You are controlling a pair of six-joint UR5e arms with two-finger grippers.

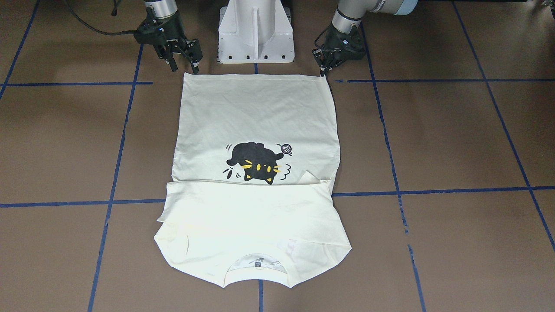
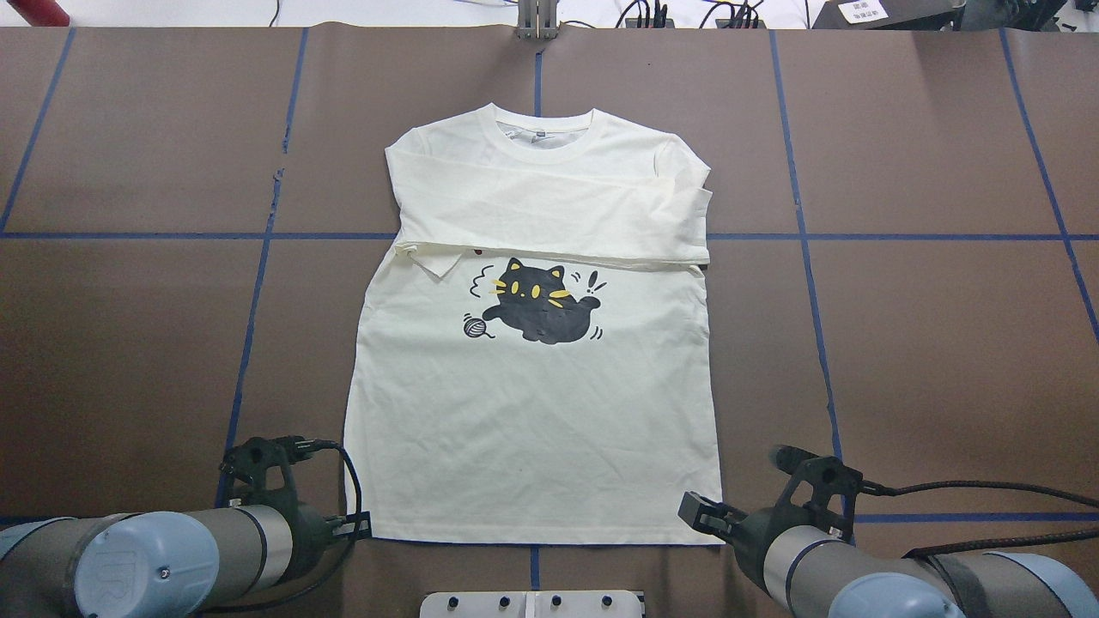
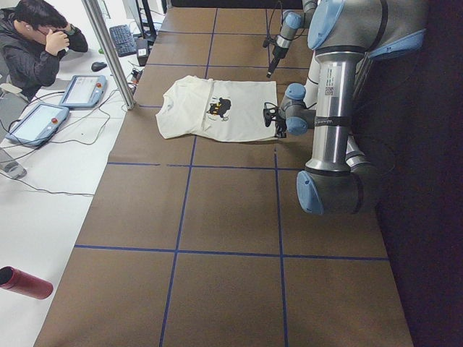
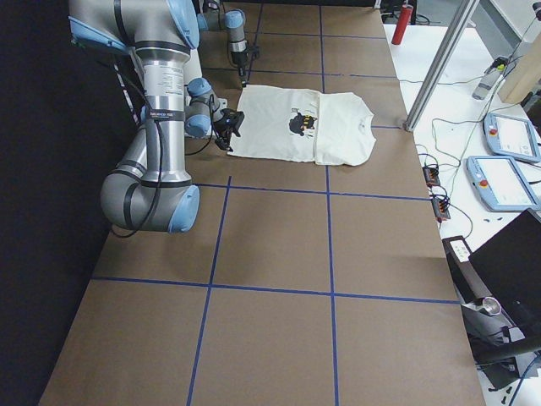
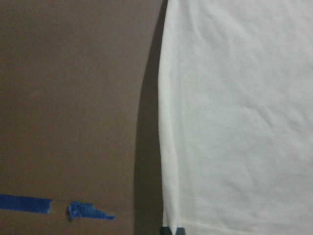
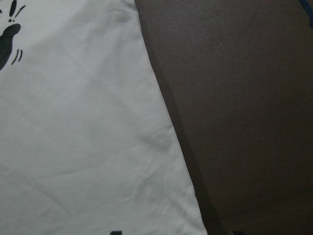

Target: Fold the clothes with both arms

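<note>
One shirt (image 1: 256, 117) lies flat on the table (image 1: 455, 138), hem toward the base (image 1: 256, 34) and collar at the far end. Both sleeves are folded across the chest, and their straight fold edge ends just above the cat print (image 1: 256, 162). A small corner flap sticks out at the shirt's left end of that fold. Bare table opens wide off both long sides of the shirt and beyond the collar, crossed only by tape lines (image 1: 433, 190). Two arms are in view, one gripper at each hem corner. The right gripper (image 1: 184, 67) hovers just off its corner with jaws spread wide, and its wrist view shows the two tips well apart over the cloth edge. The left gripper (image 1: 324, 71) has its tips nearly together at its corner, touching the hem edge. Whether cloth sits between them does not show. The side views reach past the table: one operator (image 3: 36, 43), two pendants (image 3: 83, 90) beyond the collar end, and one red bottle (image 3: 25, 282).
</note>
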